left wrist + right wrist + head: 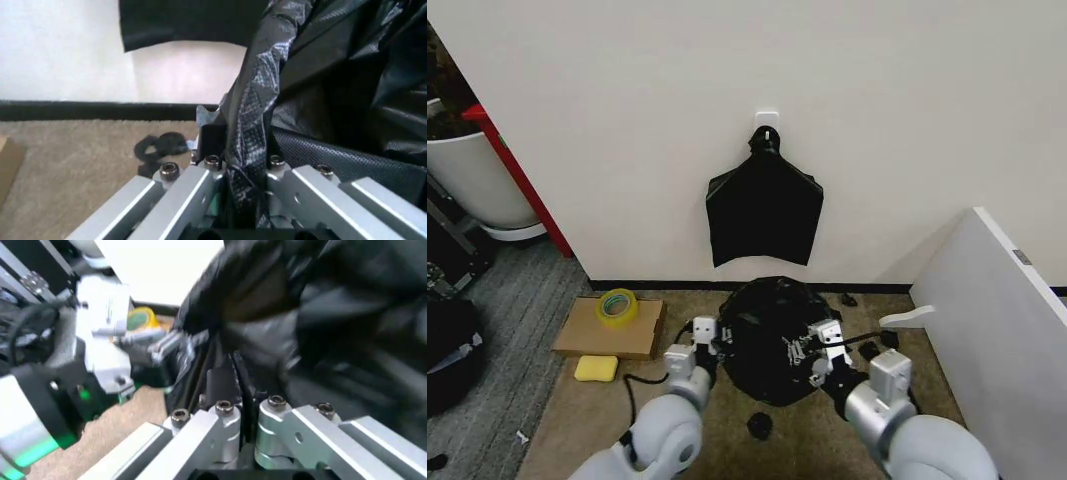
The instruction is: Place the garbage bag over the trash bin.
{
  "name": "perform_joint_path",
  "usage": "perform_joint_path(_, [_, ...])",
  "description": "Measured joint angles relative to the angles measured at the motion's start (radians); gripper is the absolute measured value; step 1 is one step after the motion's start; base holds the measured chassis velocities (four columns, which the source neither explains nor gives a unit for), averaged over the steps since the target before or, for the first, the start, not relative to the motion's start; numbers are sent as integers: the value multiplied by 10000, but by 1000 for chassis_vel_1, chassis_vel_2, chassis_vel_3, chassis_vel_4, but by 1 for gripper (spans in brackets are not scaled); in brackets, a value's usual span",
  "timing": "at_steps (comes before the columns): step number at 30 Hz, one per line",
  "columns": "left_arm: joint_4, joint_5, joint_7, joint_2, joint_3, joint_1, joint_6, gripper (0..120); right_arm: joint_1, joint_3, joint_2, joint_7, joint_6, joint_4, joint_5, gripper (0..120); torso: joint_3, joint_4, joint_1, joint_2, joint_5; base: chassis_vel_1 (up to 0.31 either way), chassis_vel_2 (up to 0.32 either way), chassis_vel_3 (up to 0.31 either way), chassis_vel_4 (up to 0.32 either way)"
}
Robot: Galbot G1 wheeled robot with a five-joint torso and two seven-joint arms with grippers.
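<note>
The garbage bag point(772, 340) is held, glossy and black, above the carpet below the flat black bundle point(764, 208) hanging on the wall. The left end effector point(719, 347) is clenched on a fold at the bag's left edge; the right end effector point(799, 352) pinches plastic at its right side.

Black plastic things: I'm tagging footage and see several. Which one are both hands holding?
The garbage bag, crinkly and glossy, low between the left hand and right hand. The flat black bundle hangs untouched on the wall.
</note>
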Motion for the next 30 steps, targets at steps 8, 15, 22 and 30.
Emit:
perform_joint_path(8, [-70, 403, 91, 237, 79, -154, 4, 1, 1948, -1470, 1103, 2395, -719, -1694, 1263, 0, 0, 6, 0, 0, 0, 0, 0, 0, 0])
perform_joint_path(15, [-524, 739, 231, 402, -14, 295, -61, 1, 3070, -2243, 1637, 4031, -866, -3366, 939, 0, 0, 5, 0, 0, -2, 0, 0, 0, 0])
perform_joint_path(22, [-885, 816, 283, 497, -191, 598, -123, 1, 3571, -2598, 2103, 4150, -866, -4349, 546, 0, -1, 5, -1, 0, -2, 0, 0, 0, 0])
perform_joint_path(30, [-1129, 797, 340, 497, -233, 833, -132, 1, 4043, -2732, 2378, 3478, -765, -5243, -76, 0, -1, 5, -1, 0, -3, 0, 0, 0, 0])
